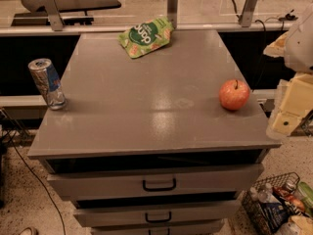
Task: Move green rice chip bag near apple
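The green rice chip bag (146,36) lies flat at the far edge of the grey cabinet top (146,102), a little left of centre. The apple (234,94) stands near the right edge of the top, well apart from the bag. My gripper (289,112) is at the right edge of the view, beside the cabinet and just right of the apple, not touching it. It holds nothing that I can see.
A silver-blue drink can (46,82) stands at the left edge of the top. The cabinet has drawers with dark handles (159,185) below. A wire basket of items (281,204) sits on the floor at the lower right. A rail (146,28) runs behind the cabinet.
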`<state>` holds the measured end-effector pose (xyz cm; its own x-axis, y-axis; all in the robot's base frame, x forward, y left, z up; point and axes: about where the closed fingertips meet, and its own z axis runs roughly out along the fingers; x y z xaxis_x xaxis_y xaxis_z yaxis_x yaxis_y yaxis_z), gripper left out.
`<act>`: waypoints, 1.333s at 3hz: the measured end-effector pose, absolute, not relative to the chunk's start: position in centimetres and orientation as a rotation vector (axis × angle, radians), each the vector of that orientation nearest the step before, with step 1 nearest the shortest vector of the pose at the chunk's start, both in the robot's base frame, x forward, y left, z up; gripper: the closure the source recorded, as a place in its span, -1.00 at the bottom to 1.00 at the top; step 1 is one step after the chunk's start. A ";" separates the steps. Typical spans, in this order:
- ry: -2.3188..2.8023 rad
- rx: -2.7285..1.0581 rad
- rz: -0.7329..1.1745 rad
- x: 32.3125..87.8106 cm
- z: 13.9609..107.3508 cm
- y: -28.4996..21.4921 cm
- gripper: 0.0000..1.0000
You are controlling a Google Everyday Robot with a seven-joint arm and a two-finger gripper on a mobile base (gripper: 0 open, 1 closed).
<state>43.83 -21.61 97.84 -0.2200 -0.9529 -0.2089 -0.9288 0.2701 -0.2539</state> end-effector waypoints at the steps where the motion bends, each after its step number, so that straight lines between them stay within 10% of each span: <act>1: 2.211 -1.713 -0.101 44.1 97.9 -21.4 -1.00; 4: 1.972 -1.598 0.033 59.8 97.8 -13.2 -1.00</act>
